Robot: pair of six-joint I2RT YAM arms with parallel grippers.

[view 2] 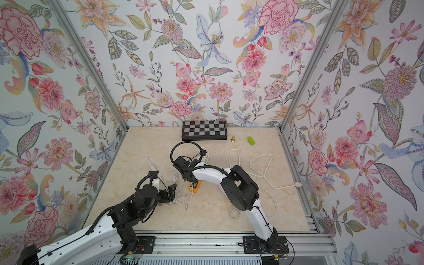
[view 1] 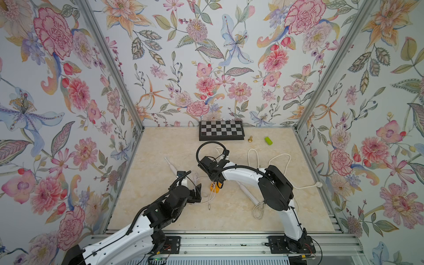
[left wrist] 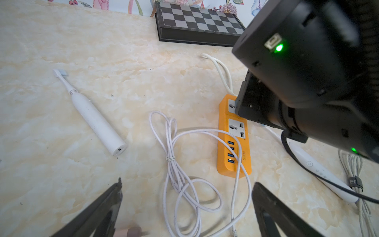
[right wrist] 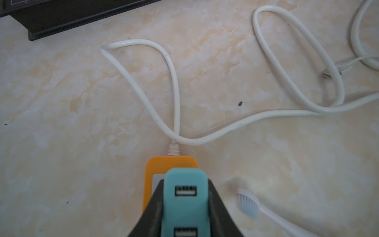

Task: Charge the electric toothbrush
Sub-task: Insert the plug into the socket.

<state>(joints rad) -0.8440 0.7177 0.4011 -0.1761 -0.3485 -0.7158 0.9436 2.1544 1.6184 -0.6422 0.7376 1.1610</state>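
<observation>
White plastic electric toothbrush (left wrist: 96, 121) looks light, rigid, slippery; grip its thick handle. Left claw (left wrist: 187, 182) spread, empty; right claw (right wrist: 185, 180) pinches teal USB adapter (right wrist: 185, 205).

Two black square base plates (view 1: 275, 245), fastened with small screws, sit on the ribbed silver aluminium rail (view 1: 224, 243). The left arm (view 1: 114, 243) and right arm (view 1: 238, 176) are glossy white tubular shells joined by bulky matte-black joint housings (view 1: 275, 190). Black corrugated cable conduit (view 1: 206, 145) arcs at the right arm's end farthest from the rail, and another hugs the left arm. Thin red wires (view 1: 313, 249) show at the bases, on the rail. Green lights (left wrist: 279, 48) glow on the right arm's black wrist block. The left gripper (left wrist: 187, 182) has black, tapering fingers (left wrist: 98, 211).
</observation>
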